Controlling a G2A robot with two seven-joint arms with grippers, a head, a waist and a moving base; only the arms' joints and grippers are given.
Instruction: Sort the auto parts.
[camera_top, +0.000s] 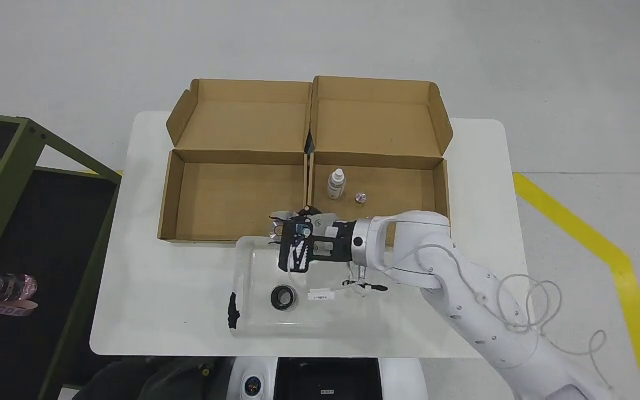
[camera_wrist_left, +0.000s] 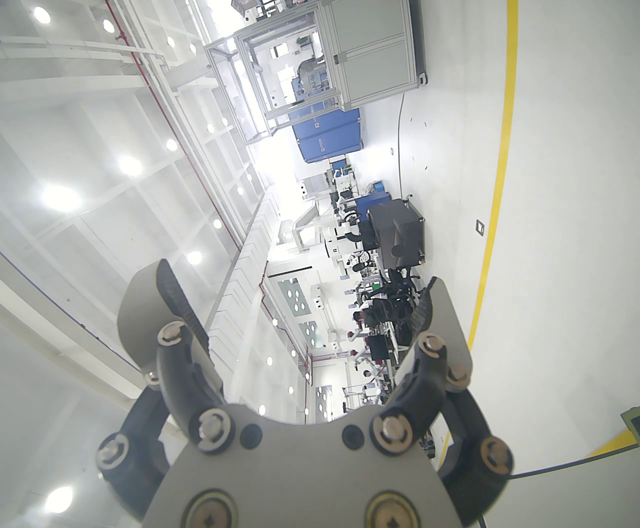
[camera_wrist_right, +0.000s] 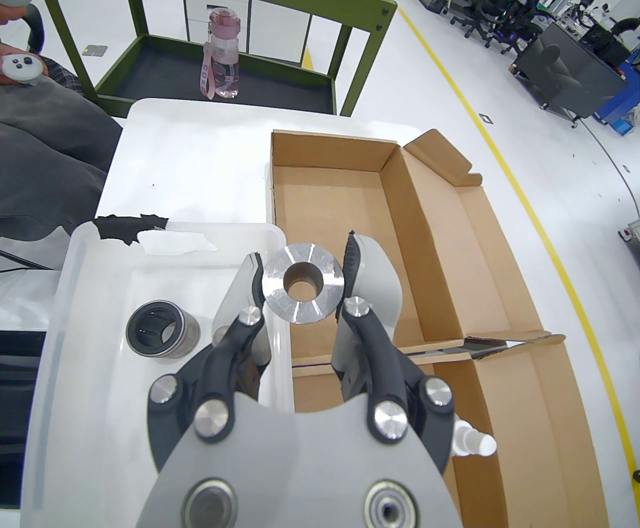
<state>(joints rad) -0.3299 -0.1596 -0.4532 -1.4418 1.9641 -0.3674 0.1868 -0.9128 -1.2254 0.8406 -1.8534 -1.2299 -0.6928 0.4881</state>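
1. Ring (camera_wrist_right: 320, 302), silver metal with a centre hole, is pinched flat between the right gripper (camera_wrist_right: 302, 265) pads.
2. Ring hangs over the far rim of the clear bin (camera_top: 260, 270), right where it meets the cardboard box (camera_top: 235, 200), left compartment side.
3. Bearing (camera_wrist_right: 161, 330), black with a steel sleeve, lies in the bin, near the gripper.
4. White bottle (camera_top: 337, 181) and a small metal piece (camera_top: 364, 195) sit in the box's right compartment.
5. Left gripper (camera_wrist_left: 300, 280) is spread wide, holding nothing, aimed roughly level across the hall.
6. Bin and box rest on the white table (camera_top: 140, 280).
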